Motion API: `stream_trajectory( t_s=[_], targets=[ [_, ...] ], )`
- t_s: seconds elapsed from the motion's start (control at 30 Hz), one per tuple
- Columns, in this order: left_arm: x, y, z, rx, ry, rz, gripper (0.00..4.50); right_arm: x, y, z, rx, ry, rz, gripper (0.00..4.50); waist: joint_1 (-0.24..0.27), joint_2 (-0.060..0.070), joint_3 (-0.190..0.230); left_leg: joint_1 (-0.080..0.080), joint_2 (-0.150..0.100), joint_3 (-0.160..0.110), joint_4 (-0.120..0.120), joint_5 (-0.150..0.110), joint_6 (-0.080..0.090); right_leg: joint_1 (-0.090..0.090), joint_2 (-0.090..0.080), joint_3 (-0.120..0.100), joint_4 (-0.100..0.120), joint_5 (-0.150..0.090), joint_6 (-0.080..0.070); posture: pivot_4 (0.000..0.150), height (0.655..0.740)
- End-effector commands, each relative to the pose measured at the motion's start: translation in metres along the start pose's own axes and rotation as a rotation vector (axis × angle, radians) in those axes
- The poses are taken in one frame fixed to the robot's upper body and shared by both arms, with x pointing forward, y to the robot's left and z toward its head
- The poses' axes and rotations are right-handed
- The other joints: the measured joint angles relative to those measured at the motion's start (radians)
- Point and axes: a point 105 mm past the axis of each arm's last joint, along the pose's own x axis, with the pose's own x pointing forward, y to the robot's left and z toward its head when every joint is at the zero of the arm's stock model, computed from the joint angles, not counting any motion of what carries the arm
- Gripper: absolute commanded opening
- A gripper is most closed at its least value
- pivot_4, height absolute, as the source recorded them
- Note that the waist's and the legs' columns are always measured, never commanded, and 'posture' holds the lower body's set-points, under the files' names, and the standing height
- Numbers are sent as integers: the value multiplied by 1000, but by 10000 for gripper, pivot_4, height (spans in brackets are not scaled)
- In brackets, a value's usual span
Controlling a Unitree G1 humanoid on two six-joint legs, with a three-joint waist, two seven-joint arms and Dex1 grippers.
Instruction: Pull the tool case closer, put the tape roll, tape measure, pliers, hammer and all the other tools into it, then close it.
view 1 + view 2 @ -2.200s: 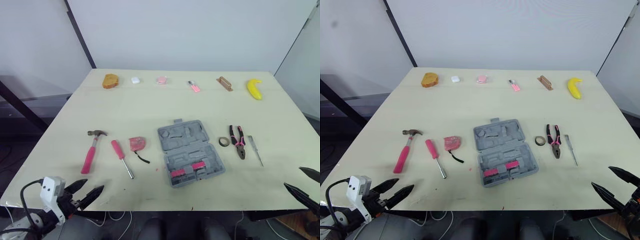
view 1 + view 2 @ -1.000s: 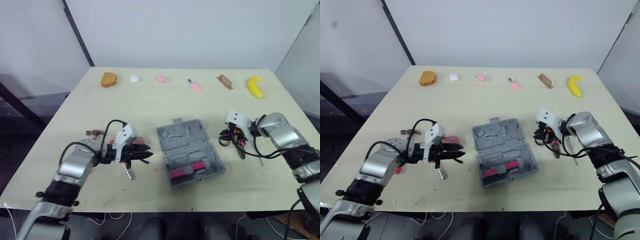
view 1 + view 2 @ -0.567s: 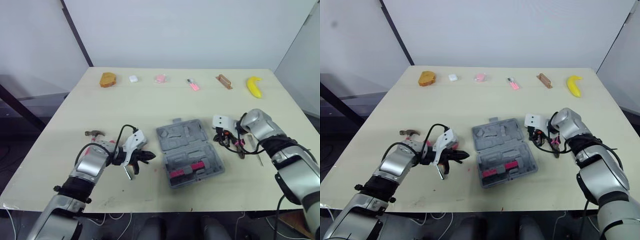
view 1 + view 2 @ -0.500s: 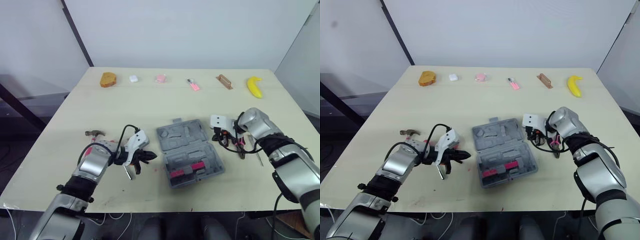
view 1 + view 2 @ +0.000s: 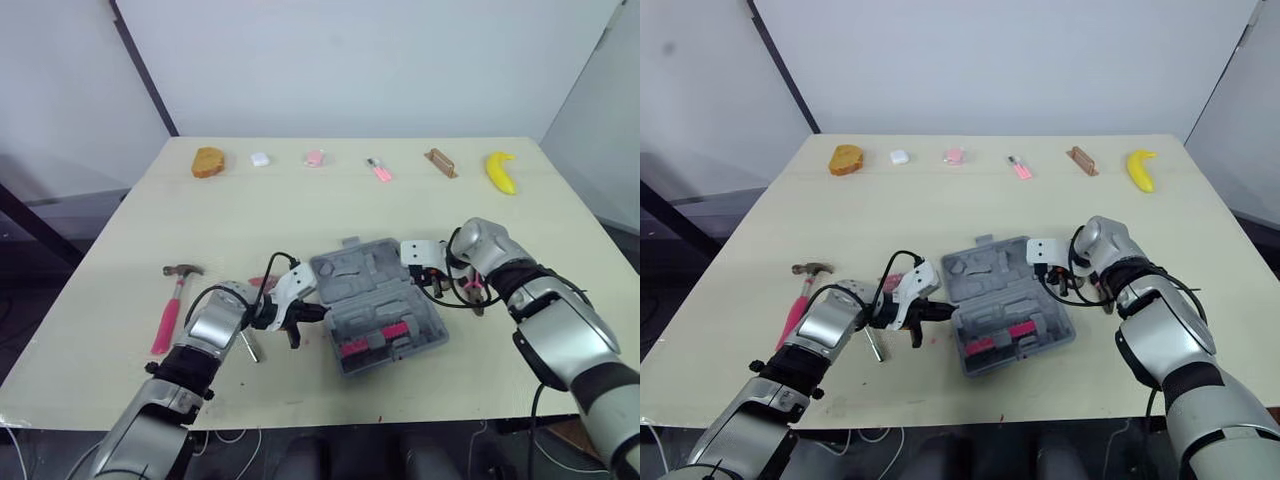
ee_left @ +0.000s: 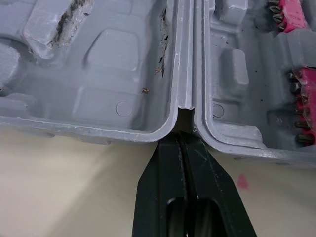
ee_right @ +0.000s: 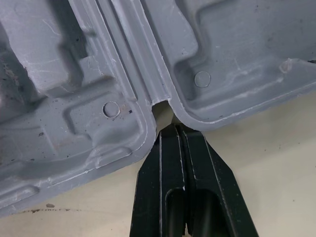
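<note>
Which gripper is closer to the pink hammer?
Left. The left gripper sits at the tool case edge facing the hammer; the right gripper is at the opposite edge.

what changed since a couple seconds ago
Both arms reached in from the near table edge. The left gripper and right gripper, open before, are now shut, tips at the hinge notches on opposite sides of the tool case. The case, hammer and banana stayed put.

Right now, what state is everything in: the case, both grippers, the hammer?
case: open, lying flat on the table.
left gripper: shut, tips at the case's hinge gap.
right gripper: shut, tips at the opposite hinge gap.
hammer: lying on the table, outside the case.
</note>
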Motion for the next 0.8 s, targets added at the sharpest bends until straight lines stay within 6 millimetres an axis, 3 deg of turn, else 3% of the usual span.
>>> stream_trajectory(
  t_s=[0.03,0.4,0.8],
  targets=[
    [0,3,15,47,-32,6,198,5,9,11,-8,-60,62,0,0,0,0,0,0,-1,0,0,0,0,0,0,0,0,0,1500,7400],
    [-8,2,5,136,24,-28,198,7,35,4,25,-118,123,0,0,0,0,0,-1,-6,1,-1,2,0,0,-1,3,0,0,1500,7400],
    [-3,-9,2,237,53,-99,198,0,69,-11,76,-136,105,0,9,0,0,0,-2,-8,1,-2,3,1,-2,-2,2,0,0,1500,7400]
  ],
)
